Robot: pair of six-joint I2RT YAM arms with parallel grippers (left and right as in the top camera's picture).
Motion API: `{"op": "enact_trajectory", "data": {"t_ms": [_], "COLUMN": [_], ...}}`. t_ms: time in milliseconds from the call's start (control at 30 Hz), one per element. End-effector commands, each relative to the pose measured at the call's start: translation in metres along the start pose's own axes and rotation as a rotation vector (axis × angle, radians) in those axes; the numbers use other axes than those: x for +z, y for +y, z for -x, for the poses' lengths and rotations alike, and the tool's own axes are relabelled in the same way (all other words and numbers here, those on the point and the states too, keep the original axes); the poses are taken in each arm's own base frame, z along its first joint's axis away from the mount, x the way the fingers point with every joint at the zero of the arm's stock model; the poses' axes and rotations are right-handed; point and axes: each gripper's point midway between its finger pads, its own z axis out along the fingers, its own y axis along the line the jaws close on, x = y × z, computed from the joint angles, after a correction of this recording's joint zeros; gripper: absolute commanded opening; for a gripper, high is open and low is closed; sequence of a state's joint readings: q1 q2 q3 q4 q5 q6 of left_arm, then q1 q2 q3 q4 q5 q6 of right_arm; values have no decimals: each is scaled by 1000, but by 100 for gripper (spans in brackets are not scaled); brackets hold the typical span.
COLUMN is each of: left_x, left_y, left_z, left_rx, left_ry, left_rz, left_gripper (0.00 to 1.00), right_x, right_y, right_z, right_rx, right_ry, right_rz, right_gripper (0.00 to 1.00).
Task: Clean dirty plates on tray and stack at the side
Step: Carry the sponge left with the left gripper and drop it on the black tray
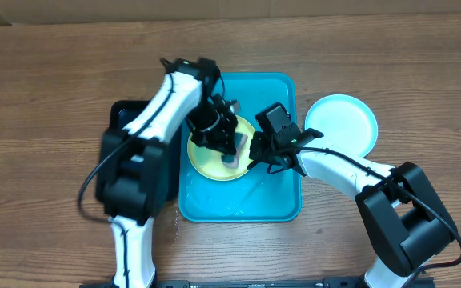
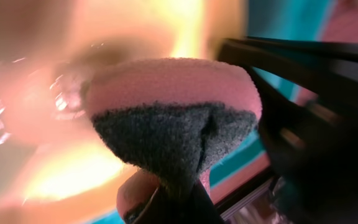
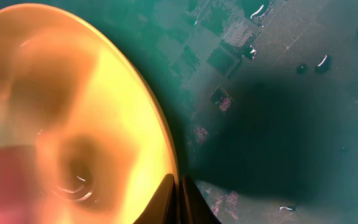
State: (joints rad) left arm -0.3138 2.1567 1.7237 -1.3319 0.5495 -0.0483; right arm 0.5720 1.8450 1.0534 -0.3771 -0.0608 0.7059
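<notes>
Turquoise tray (image 1: 278,204) bears yellow plate (image 1: 210,164), rim pinched in right claw (image 3: 180,190).

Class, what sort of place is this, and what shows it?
Probably a robotics lab bench staged for dishwashing: robot arms at a wooden table, a wet blue tray holding a yellow plate, and a sponge.
</notes>
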Motion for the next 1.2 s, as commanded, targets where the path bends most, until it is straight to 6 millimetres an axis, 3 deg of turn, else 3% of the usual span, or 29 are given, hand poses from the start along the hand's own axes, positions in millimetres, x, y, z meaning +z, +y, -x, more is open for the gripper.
{"op": "enact_trajectory", "data": {"t_ms": [0,133,233,467,700,900,1033,1167], "left_x": [-75,-114,-131,-144,-129,-90,-72,-68], "left_y": [-11,16,35,87,134,165,174,175], "left_z": [-9,-31,-43,-60,-69,-58,-56,-50], "left_rx": [62,-17,-91,-273,-398,-417,-373,-336], "left_ry": [-201,-272,-291,-287,-277,-317,-311,-314], "left_rz": [66,236,338,562,750,746,742,673], "left_gripper": [4,4,4,4,4,10,14,17], "right_x": [4,4,4,4,4,4,4,4], "right_y": [-1,-1,-1,0,0,0,-1,0], "right_z": [-4,-4,-4,-4,-4,-4,-4,-4], "right_rx": [-4,-4,-4,-4,-4,-4,-4,-4], "right_ry": [9,9,9,7,7,7,7,7], "right_rz": [-4,-4,-4,-2,-3,-2,-3,-2], "right_gripper": [4,4,4,4,4,4,4,4]}}
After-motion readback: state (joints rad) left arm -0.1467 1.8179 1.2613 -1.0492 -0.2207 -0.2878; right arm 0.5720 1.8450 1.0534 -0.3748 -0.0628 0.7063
